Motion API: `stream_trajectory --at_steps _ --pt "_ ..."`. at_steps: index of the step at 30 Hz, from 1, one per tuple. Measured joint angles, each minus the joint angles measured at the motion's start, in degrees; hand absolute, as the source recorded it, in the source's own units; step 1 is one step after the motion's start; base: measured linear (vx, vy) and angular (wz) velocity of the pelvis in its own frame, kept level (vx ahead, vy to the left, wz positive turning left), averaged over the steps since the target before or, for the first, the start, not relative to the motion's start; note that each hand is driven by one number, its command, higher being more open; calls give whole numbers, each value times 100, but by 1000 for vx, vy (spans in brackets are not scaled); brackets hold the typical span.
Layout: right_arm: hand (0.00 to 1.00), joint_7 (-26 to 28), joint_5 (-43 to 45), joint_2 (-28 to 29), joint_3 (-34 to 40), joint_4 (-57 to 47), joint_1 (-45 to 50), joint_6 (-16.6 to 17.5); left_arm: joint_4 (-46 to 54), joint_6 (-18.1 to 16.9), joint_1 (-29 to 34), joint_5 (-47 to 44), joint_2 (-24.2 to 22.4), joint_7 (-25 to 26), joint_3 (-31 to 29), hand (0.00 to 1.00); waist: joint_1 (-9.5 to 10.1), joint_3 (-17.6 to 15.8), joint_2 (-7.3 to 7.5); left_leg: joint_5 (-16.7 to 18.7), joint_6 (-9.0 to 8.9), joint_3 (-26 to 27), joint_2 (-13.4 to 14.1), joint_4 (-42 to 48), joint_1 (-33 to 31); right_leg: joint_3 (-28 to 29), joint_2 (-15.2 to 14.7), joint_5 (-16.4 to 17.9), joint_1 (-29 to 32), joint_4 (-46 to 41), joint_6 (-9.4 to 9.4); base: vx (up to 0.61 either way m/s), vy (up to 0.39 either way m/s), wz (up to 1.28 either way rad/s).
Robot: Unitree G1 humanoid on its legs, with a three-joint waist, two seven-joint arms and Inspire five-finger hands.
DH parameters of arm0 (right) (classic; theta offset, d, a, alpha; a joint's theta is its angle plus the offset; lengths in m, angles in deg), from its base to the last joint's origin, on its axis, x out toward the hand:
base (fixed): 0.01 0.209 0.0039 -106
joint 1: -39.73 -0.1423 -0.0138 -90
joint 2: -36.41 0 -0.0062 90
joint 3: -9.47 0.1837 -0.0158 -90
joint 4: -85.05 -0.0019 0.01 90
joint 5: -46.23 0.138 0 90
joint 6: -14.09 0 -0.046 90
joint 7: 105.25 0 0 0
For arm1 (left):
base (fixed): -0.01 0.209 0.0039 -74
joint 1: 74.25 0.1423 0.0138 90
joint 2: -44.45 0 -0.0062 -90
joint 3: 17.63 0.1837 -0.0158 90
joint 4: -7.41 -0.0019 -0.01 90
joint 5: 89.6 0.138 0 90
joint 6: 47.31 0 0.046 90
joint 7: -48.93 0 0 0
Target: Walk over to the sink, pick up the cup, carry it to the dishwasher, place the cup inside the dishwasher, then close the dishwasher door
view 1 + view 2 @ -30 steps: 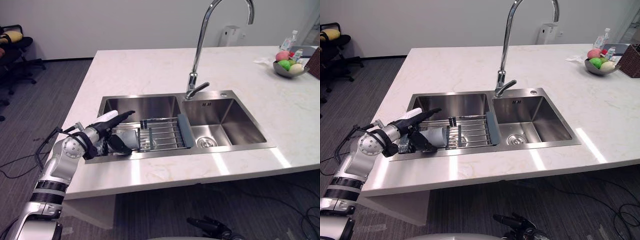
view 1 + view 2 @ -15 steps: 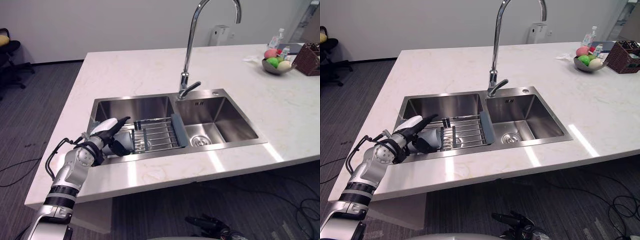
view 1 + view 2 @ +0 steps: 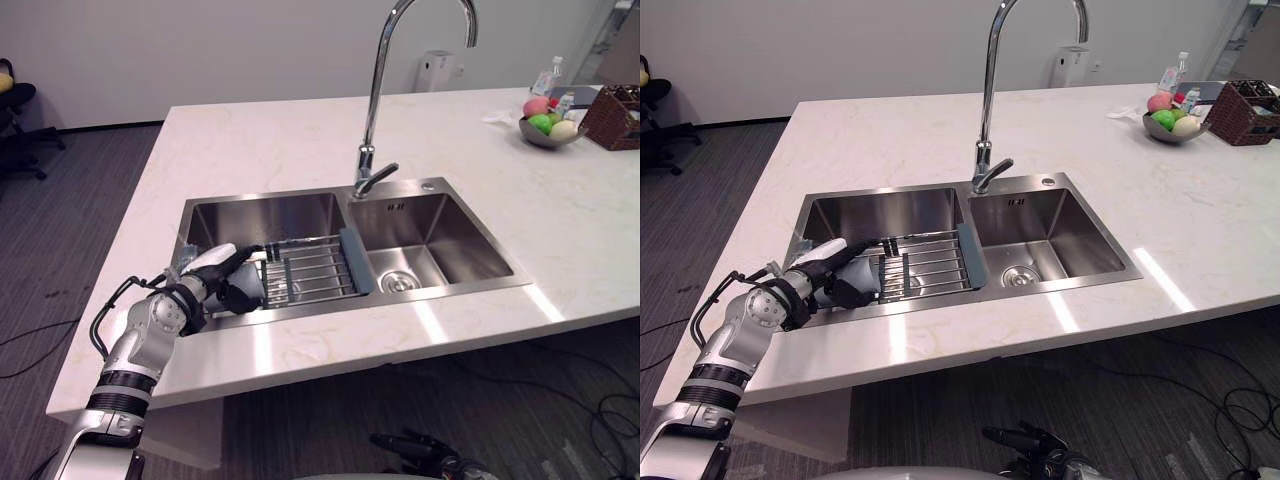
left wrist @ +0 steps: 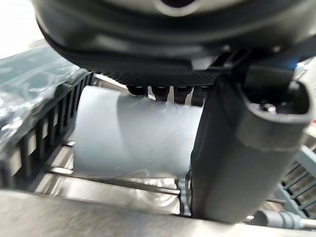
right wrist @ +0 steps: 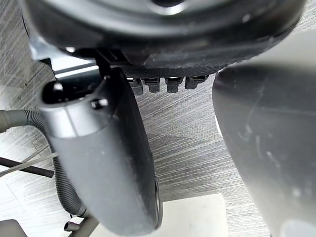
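- Pale grey-blue plastic, by the look of it: the cup (image 4: pixel 133 133) lies on its side at the left end of the wire rack (image 3: pixel 318 268), in the left basin of the steel sink (image 3: pixel 270 212).
- Your left hand (image 3: pixel 212 270) is right on it. From the head views the cup sits just past the palm, towards the rack, with the white-covered back of the hand lying over the top.
- In the left wrist view the cup's long axis runs across the palm, roughly parallel to the sink's front edge. That is the orientation you want for a wrap grasp.
- The thumb stands against one end of the cup, touching or nearly so. You cannot tell from these views whether the hand has actually closed, so treat the grasp as unconfirmed.
- You also cannot tell which end is the mouth, since one end is masked by the hand.
- The right hand (image 3: pixel 418 446) hangs low over the floor, relaxed and holding nothing, well apart from the sink. The left is plainly the nearer one for the lift.
- My judgement: lift straight up off the rack before you turn, to keep the cup clear of the rack's wires and the basin wall.
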State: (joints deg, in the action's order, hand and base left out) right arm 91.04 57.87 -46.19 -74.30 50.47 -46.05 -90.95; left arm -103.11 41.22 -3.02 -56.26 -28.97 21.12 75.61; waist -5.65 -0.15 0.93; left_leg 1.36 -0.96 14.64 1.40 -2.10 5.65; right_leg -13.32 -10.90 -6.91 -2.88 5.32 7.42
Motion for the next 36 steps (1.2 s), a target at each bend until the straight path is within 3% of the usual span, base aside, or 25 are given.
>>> stream_trajectory --at_steps 9,14,18,23,27,29,32,36 --pt "100 167 -56 -65 1 3 -54 -219 -704 461 -538 427 -59 -567 -112 0 -68 26 -26 17 -45 50 25 -17 121 47 51 19 -84 0 12 -24 -18 -3" --pt "100 229 -60 -137 -5 14 -83 -386 -953 437 -532 356 -167 -242 -183 0 -73 82 -58 13 -109 62 63 -62 159 57 91 28 -94 0 3 -45 -34 -2" --pt "100 238 -55 -148 -4 11 -71 -408 -1170 188 -407 -703 -35 243 -224 0 -67 102 -72 -3 -134 58 105 -72 146 56 137 68 -73 0 -53 -33 -35 -1" --pt "100 226 -23 -103 23 0 86 -178 -811 -250 162 -2456 -76 813 -782 0 30 93 -59 -29 -119 -5 141 -95 68 -24 177 75 -24 -3 -35 23 -42 7" --pt "100 222 25 -89 110 76 175 -17 280 -637 697 -3473 -684 1692 -1522 0 141 84 -39 -28 -116 -160 144 -94 51 -282 185 74 -114 -34 -37 62 -28 18" --pt "100 209 60 -80 201 180 203 65 862 -1012 856 -3983 -1003 2214 -1774 0 226 75 -25 -16 -100 -246 132 -93 91 -408 173 72 -196 -33 -40 -18 -20 20" --pt "100 204 66 -77 250 187 262 92 1263 -1367 947 -4383 -1299 2651 -1997 0 340 61 -6 -7 -86 -272 111 -69 99 -452 147 85 -231 -4 -61 -74 -21 6" --pt "100 198 66 -64 249 163 283 148 1538 -1627 1223 -4630 -1544 3100 -2234 0 339 52 -13 9 -108 -285 114 -45 102 -471 144 114 -238 -2 -93 -104 -41 1"
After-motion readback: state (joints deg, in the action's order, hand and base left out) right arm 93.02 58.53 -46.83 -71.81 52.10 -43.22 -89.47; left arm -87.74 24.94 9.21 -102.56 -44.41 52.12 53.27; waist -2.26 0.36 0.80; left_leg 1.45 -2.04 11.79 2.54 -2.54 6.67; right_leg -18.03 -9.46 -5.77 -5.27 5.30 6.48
